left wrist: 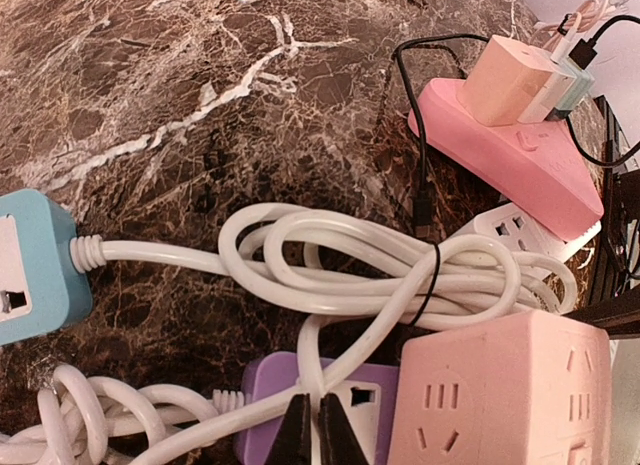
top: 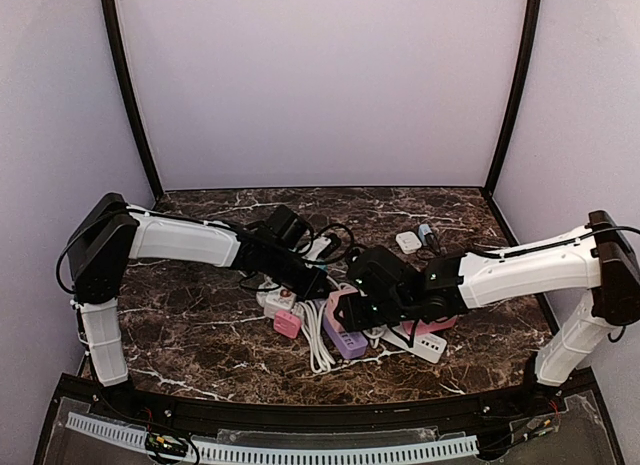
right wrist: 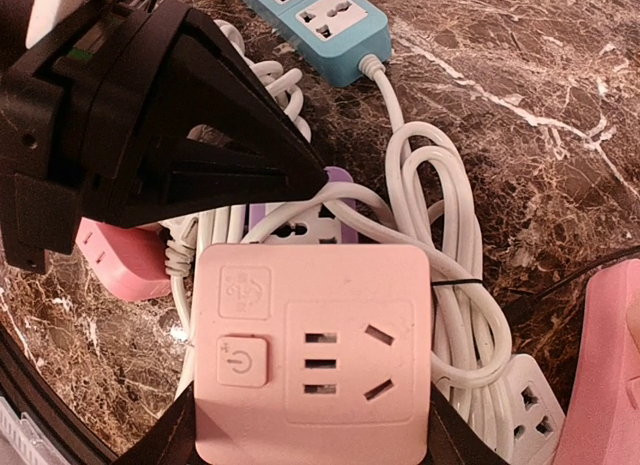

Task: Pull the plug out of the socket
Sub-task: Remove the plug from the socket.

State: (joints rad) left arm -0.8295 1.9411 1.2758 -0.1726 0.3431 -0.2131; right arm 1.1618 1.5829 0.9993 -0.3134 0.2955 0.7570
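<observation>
**Item:** cube [right wrist: 310, 335], pink, with a switch and socket face. I take it for the task's plug. Its underside is hidden, so its seating in the purple strip [left wrist: 262, 387] is a reading, not a sighting.

**Location:** mid-table [left wrist: 150, 105], in a tangle of white cable [left wrist: 380, 265]. The cube is just beside the purple strip's white face and looks to touch it. A blue strip [left wrist: 30, 270] and a pink strip [left wrist: 510, 160] lie apart on either side.

**Right gripper** [right wrist: 310, 437]: clamped on the cube, one finger on each side wall, low on the body.

**Left gripper** [left wrist: 310, 430]: tips pressed together with nothing seen between them. They point down onto the purple strip next to the cube, with a cable loop against them.

**Step in hand:** brace the strip and draw the cube off.

**Handling notes:**
- The left tips should bear straight down on the strip's body, not on the cable, which would roll.
- The right should pull along the line of the pins, straight away from the strip's face. A slanted pull would bind the pins or drag the strip along.
- If the strip lifts with the cube, press harder before pulling further.
- The cube's walls are smooth, so the grip must be firm.
- The cable lies around the cube and may snag.
</observation>
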